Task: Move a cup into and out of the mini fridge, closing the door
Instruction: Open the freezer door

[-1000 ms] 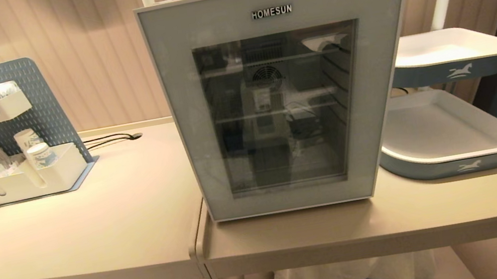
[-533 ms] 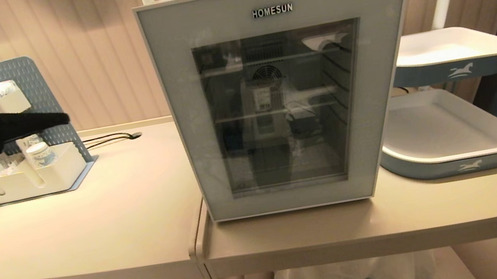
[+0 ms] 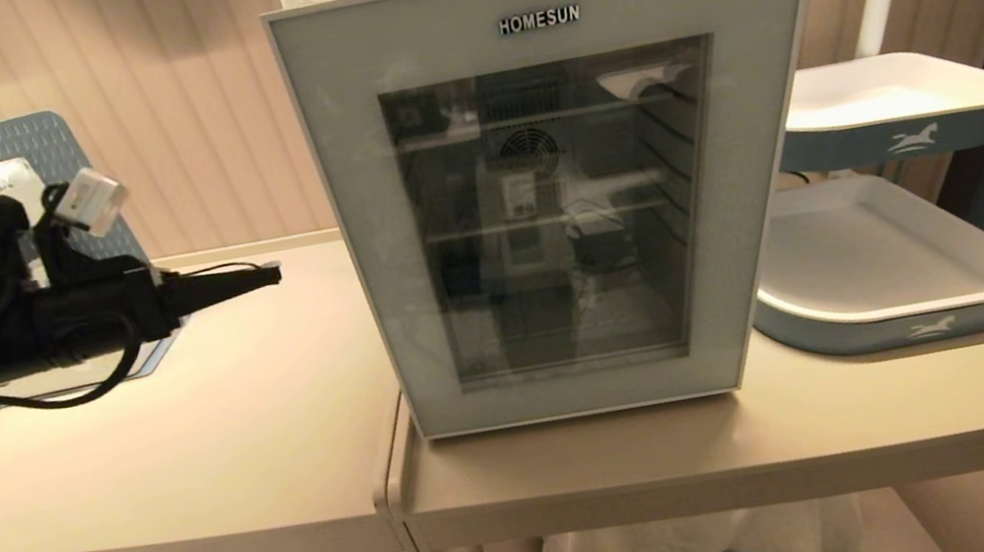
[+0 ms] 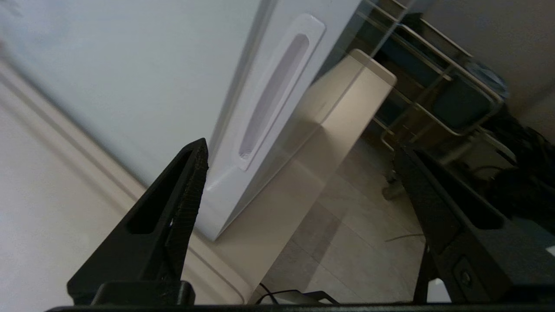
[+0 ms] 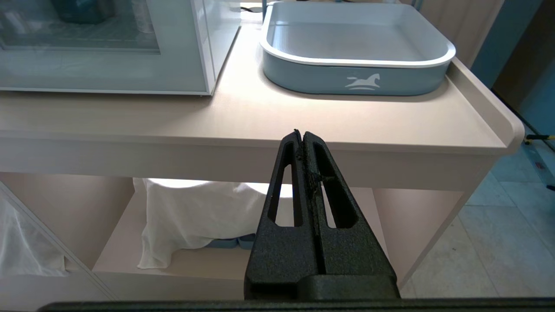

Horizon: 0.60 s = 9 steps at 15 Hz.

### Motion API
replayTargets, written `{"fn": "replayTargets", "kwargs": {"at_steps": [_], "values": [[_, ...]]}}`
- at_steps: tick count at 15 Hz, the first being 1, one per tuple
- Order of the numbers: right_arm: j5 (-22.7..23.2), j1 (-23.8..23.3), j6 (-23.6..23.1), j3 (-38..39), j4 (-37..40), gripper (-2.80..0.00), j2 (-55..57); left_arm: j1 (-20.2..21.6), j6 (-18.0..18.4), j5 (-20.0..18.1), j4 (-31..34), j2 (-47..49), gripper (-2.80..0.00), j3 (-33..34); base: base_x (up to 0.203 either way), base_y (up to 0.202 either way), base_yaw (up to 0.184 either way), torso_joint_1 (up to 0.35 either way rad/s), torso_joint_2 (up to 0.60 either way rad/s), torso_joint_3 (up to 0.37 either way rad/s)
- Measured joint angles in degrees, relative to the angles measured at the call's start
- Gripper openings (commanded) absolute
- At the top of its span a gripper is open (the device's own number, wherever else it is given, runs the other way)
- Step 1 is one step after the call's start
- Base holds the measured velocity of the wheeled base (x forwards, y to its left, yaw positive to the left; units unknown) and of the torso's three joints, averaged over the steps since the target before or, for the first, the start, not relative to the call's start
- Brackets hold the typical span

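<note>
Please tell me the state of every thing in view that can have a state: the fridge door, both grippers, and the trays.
door: shut flush on the mini fridge.
left gripper: open, holding nothing, level beside the fridge's left side.
right gripper: shut, holding nothing, parked low in front of the table.
lower tray: nothing in it.
upper tray: what it holds cannot be seen.

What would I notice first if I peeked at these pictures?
First you'd spot the mini fridge standing in the middle of the beige counter, its door shut and wire shelves showing through the dark glass. Next, the black left end effector reaches in from the left with fingers spread, aimed at the fridge's side. Right of the fridge sits a blue-and-white tray with a little horse on it.
</note>
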Motion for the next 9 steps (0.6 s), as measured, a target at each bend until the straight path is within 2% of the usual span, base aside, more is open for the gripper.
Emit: {"fn": "replayTargets", "kwargs": {"at_steps": [5, 7, 9], "values": [[-0.1, 0.0, 0.2, 0.0, -0.2, -2.8, 0.0, -5.1, 0.1, -1.3, -10.8, 7.8, 0.0, 0.3, 0.0, 0.0, 0.0, 0.0, 0.0, 0.0], [-0.1, 0.0, 0.2, 0.0, -0.2, -2.8, 0.0, -6.9, -1.4, -1.6, -18.2, 10.5, 0.0, 0.6, 0.0, 0.0, 0.0, 0.0, 0.0, 0.0], [0.0, 0.0, 0.2, 0.0, -0.2, -2.8, 0.0, -8.7, -2.9, -1.7, -20.4, 11.6, 0.0, 1.0, 0.0, 0.0, 0.0, 0.0, 0.0, 0.0]]}}
